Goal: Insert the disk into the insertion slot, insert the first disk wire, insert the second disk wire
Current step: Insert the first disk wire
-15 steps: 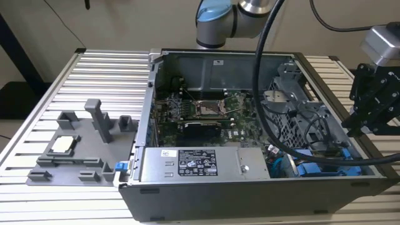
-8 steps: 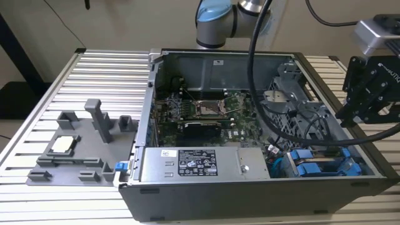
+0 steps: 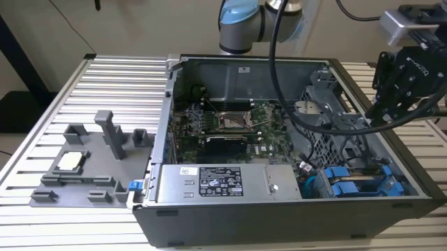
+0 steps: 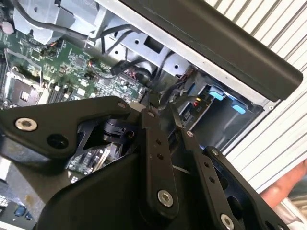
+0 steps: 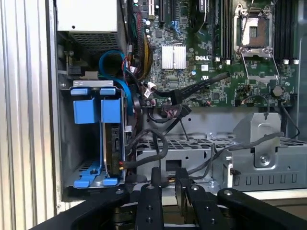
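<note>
First wrist view: black tool [image 5: 168,174] partly open, empty, apart from narrow grey metal insertion slot [image 5: 67,143]; blue-framed silver-grey disk [image 5: 109,143] seated inside that slot.

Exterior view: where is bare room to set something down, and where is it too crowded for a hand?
Bare table slats lie beyond the grey fixture tray, along the near edge before it, and on the exterior view's right of the computer case. Crowded: the case corner by the blue drive carriers, tangled with cables, gripper above.
</note>
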Robot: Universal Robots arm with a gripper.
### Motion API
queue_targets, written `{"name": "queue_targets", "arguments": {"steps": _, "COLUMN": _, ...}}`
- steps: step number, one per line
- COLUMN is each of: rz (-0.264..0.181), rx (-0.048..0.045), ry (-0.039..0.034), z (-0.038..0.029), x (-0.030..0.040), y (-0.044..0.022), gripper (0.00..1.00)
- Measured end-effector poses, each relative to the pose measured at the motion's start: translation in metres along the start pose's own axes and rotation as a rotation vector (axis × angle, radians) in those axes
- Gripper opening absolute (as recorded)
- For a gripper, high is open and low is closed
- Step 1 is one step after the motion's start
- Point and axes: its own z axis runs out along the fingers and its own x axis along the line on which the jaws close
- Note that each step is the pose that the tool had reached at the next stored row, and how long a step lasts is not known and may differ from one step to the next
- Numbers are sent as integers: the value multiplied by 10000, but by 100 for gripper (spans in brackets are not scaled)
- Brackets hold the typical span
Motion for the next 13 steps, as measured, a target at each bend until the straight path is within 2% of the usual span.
{"name": "queue_targets", "arguments": {"steps": 5, "rz": 1, "rx": 0, "ry": -2, "z": 2, "x": -4, "y": 1, "gripper": 27}}
{"name": "queue_targets", "arguments": {"steps": 7, "rz": -1, "rx": 0, "ry": 1, "z": 3, "x": -6, "y": 21, "gripper": 27}}
{"name": "queue_targets", "arguments": {"steps": 13, "rz": 0, "rx": 12, "ry": 0, "z": 13, "x": -10, "y": 194, "gripper": 27}}
